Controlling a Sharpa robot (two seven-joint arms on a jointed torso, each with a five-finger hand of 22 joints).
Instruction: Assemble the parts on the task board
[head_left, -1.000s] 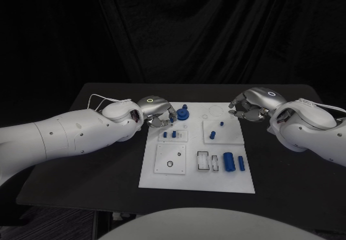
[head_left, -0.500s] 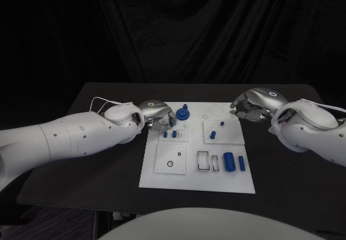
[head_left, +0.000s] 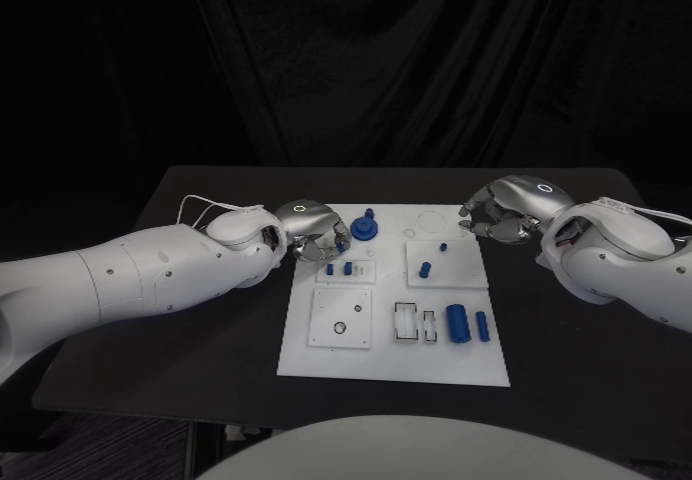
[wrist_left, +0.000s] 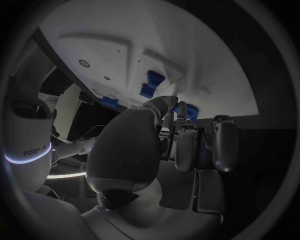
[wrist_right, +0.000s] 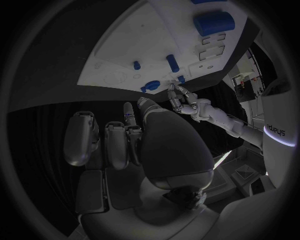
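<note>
White rectangular task board (head_left: 392, 365) lies mid-table on the black table (head_left: 173, 330). Left silver hand (head_left: 312, 232) sits at the board's far left corner, fingers curled downward just beside the round blue knob-shaped part (head_left: 365, 229) standing there; whether it touches that part or grips anything cannot be told (fingers hide the contact). Right silver hand (head_left: 498, 217) hovers past the board's far right corner, fingers curled in, nothing seen in them. Two small blue pegs (head_left: 340, 268) stand on the board near the left hand, two blue pegs (head_left: 426, 269) further right, a large blue cylinder (head_left: 457, 324) and a slim blue pin (head_left: 482, 327) lie near the right edge.
</note>
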